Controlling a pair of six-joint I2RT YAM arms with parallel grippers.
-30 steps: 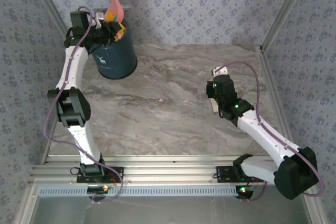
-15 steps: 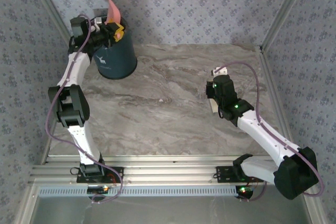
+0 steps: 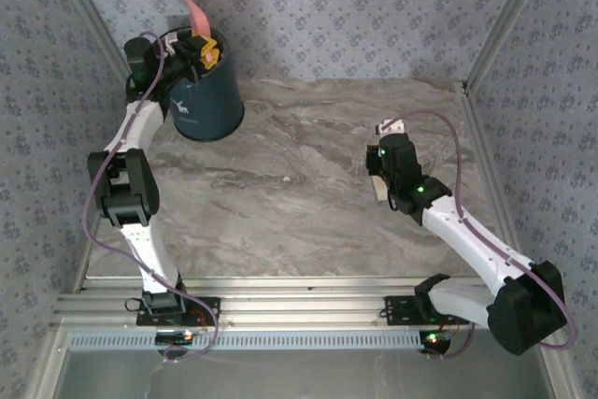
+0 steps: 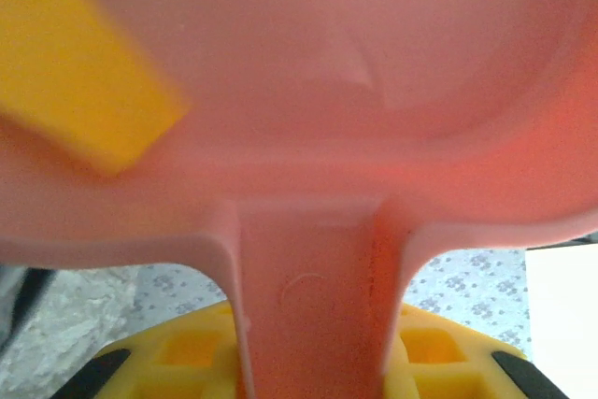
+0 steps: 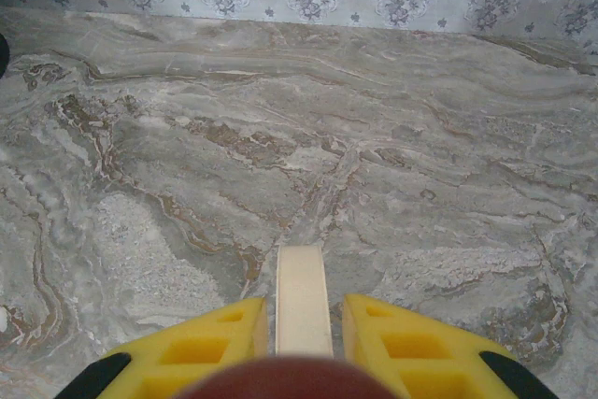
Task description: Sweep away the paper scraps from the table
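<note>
The left arm (image 3: pixel 126 161) reaches to the far left corner of the table (image 3: pixel 299 184). There the left gripper (image 3: pixel 199 49) hangs over the open mouth of a dark blue bin (image 3: pixel 206 105), which stands directly beneath it. Its yellow fingers (image 4: pixel 187 350) are clamped on either side of the handle of a pink dustpan (image 3: pixel 197 14). The pan stands up steeply from the fingers, seen almost edge-on from above, against the blue-grey patterned wall (image 3: pixel 374 7).

In the left wrist view the dustpan (image 4: pixel 355 63) spreads out just ahead of the gripper (image 4: pixel 313 348). One orange paper scrap (image 4: pixel 79 72), blurred, lies against the pan's inner face, ahead of the fingers and to their left. A sliver of table and wall shows below the pan's rim on each side of the handle.

To the right, the right arm (image 3: pixel 453 221) bends in over the right side of the table, well apart from the bin. The right gripper (image 5: pixel 301 324) has its yellow fingers (image 5: pixel 210 338) closed about a flat cream handle (image 5: pixel 301 301), which runs straight out between them. Bare marble-veined table (image 5: pixel 280 137) lies below and ahead of this gripper, with the patterned wall rising at the far edge beyond it.
</note>
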